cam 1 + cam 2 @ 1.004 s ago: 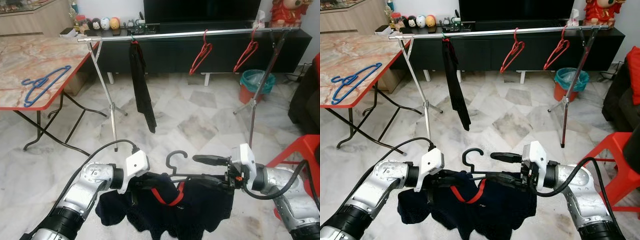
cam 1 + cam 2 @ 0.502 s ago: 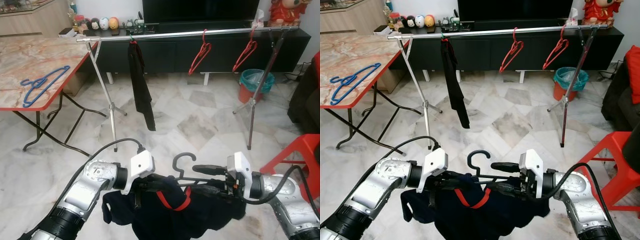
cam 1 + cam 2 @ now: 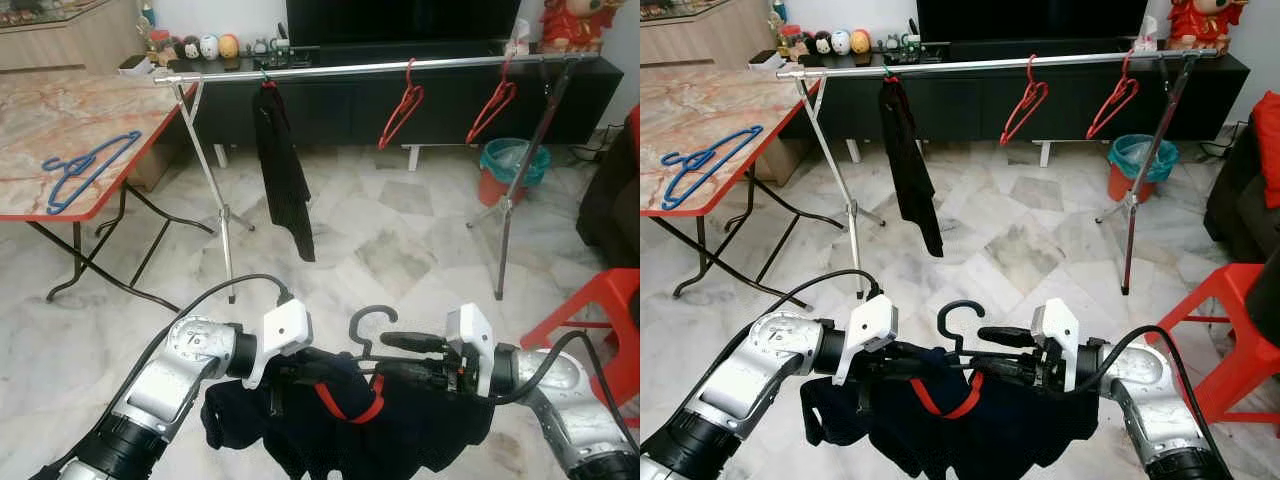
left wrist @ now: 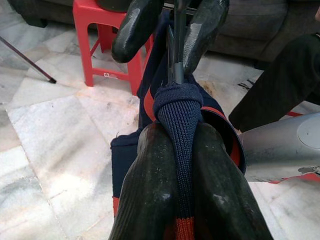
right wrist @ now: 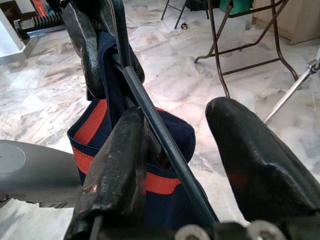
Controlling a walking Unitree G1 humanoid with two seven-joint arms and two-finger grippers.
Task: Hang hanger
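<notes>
My left gripper (image 3: 305,366) is clenched on the navy garment (image 3: 400,430) over the dark hanger (image 3: 366,322), my right gripper (image 3: 400,352) gapes around its bar, and the rack's rail (image 3: 340,70) lies crosswise ahead and above.

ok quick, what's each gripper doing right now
Left gripper: shut on the navy garment at the hanger.
Right gripper: open, the hanger's bar lying against one finger.
</notes>
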